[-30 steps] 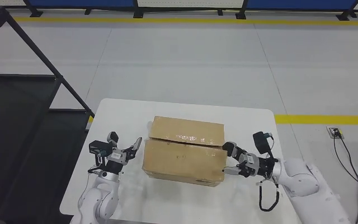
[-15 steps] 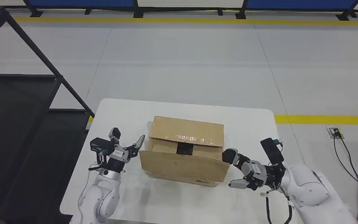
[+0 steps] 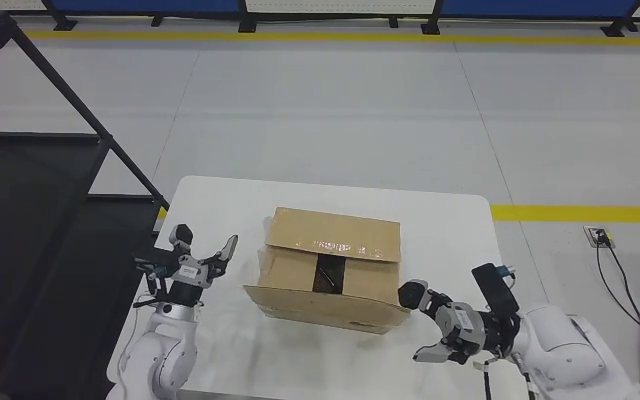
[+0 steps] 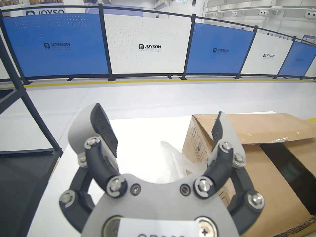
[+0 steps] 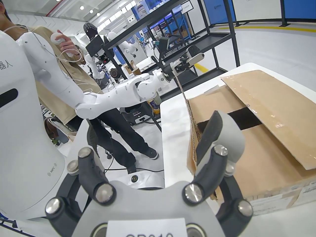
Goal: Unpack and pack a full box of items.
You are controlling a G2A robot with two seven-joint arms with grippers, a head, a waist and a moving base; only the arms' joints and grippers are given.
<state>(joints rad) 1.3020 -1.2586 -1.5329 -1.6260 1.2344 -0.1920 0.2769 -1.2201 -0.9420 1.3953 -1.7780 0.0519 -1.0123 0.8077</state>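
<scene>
So the cardboard box (image 3: 330, 250) sits in the middle of the white table (image 3: 220, 210), flaps partway open with a dark gap between them, too dim inside to tell what's in there. Over on its left end the left gripper (image 3: 206, 240) is spread wide, holding nothing. Same for the right gripper (image 3: 417, 324): wide, empty, one finger right by the near right corner, can't tell if it touches

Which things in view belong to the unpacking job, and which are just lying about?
Job: cardboard box, flaps ajar; dark contents in its gap; left pincer, right pincer, both open.
Lying about: clear plastic scrap beside the box; black rack beside the table.
</scene>
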